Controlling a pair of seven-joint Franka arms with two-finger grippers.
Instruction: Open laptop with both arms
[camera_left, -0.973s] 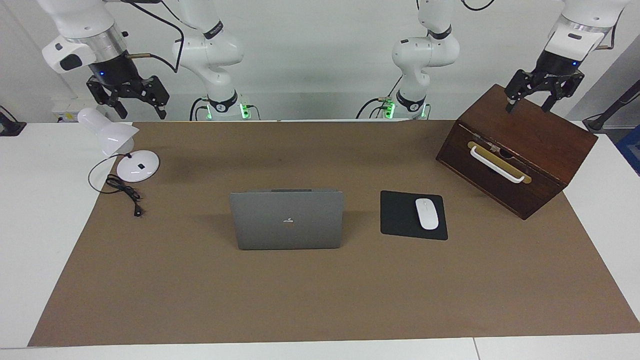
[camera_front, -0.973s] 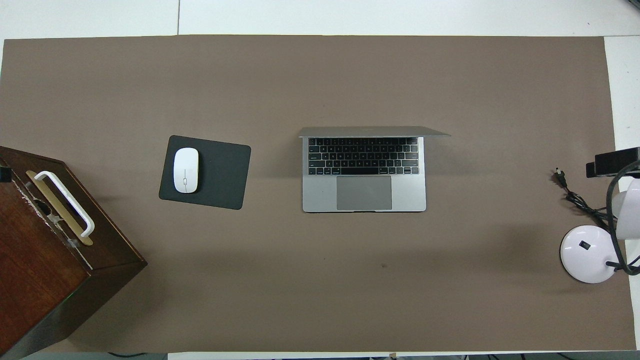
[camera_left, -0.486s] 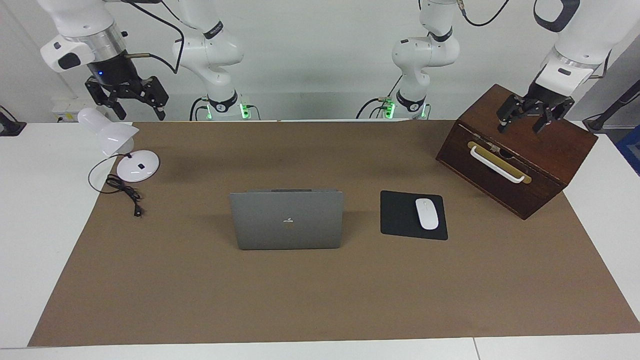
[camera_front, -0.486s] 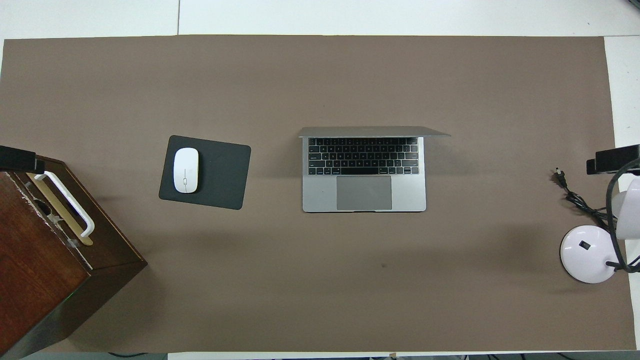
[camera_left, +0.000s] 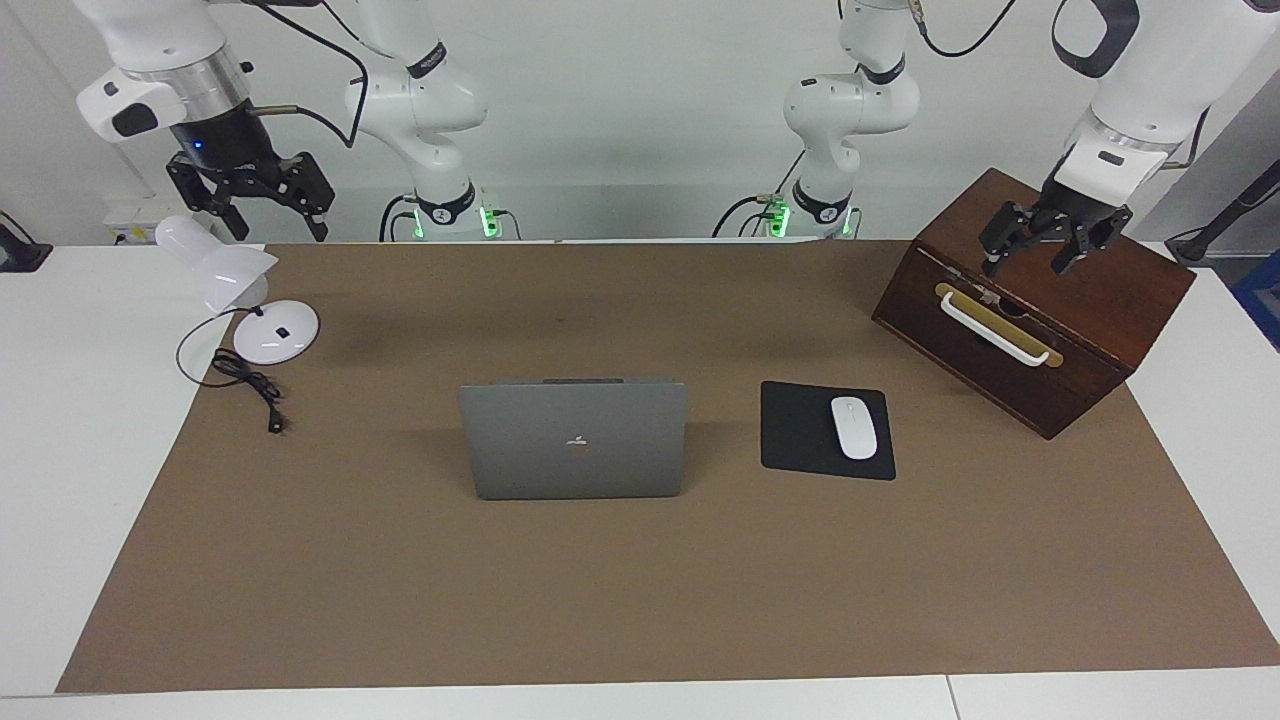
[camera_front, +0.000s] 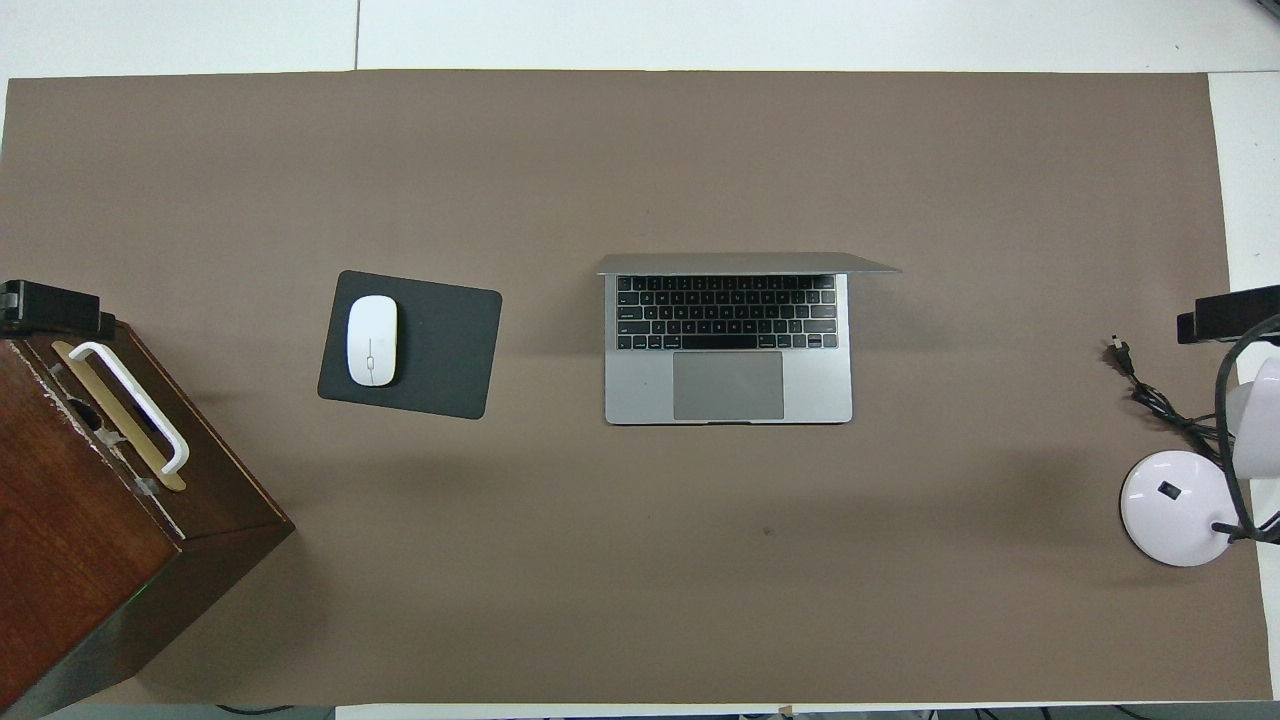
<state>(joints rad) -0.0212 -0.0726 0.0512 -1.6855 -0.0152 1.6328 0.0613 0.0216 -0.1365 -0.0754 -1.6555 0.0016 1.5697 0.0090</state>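
The silver-grey laptop stands open at the middle of the brown mat, its lid upright with the small white logo facing away from the robots. In the overhead view the laptop shows its keyboard and trackpad. My left gripper is open and empty, up in the air over the top of the wooden box; only its tip shows in the overhead view. My right gripper is open and empty, raised over the desk lamp's head; its tip shows in the overhead view. Both are well away from the laptop.
A dark wooden box with a white handle sits at the left arm's end. A black mouse pad with a white mouse lies beside the laptop. A white desk lamp and its black cable sit at the right arm's end.
My left gripper has come down and shifted toward the box's handle edge. My right gripper has shifted slightly. The laptop has not moved.
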